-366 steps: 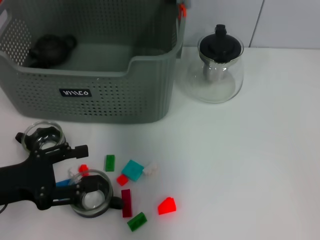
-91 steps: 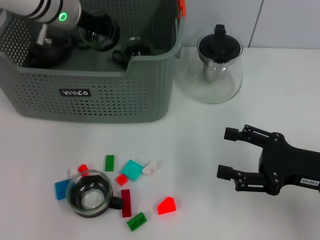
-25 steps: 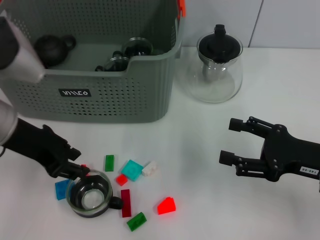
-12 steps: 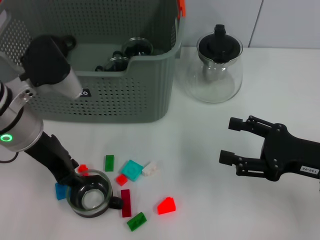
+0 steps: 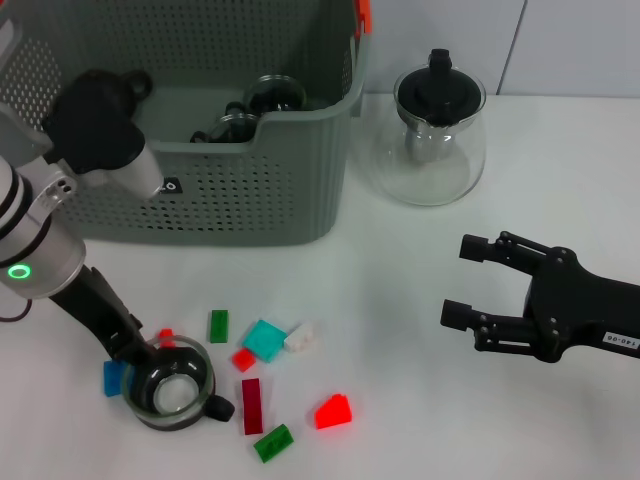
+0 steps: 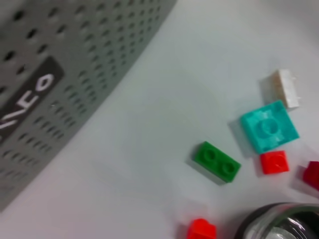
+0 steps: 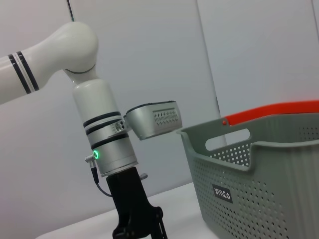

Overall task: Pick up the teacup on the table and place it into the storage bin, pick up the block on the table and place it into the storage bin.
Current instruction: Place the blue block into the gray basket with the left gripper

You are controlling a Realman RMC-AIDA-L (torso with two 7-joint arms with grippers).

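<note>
At the far left of the head view our left tool (image 5: 140, 352) was down at the rim of the glass teacup (image 5: 168, 384), which stood on the white surface (image 5: 400, 300) among the scattered blocks. We judged that it was placed there to take the cup by its rim, but its fingers were hidden behind the arm and the cup, so we cannot tell whether they were spread or closed. A blue block (image 5: 114, 377) lay touching the cup on its left, a small red block (image 5: 166, 336) just behind it, and a green block (image 5: 219, 325), a teal block (image 5: 265, 340) and a white block (image 5: 299, 337) further right. All the blocks lay outside the bin.

Behind them stood the storage bin (image 5: 250, 190), already holding glass cups (image 5: 270, 95) and a dark teapot (image 5: 110, 85). Its black label (image 6: 27, 97) carried white letters we read only roughly as "VILLO" or the like; an orange handle (image 5: 364, 17) sat at the bin's rim.

Right of the bin stood a glass teapot (image 5: 436, 130) with a black lid, not part of the job. At the far right our right tool (image 5: 470, 280) hovered over bare surface with its fingers wide apart and empty, seemingly waiting for the blocks. A small white sticker on its body was too small to read.
</note>
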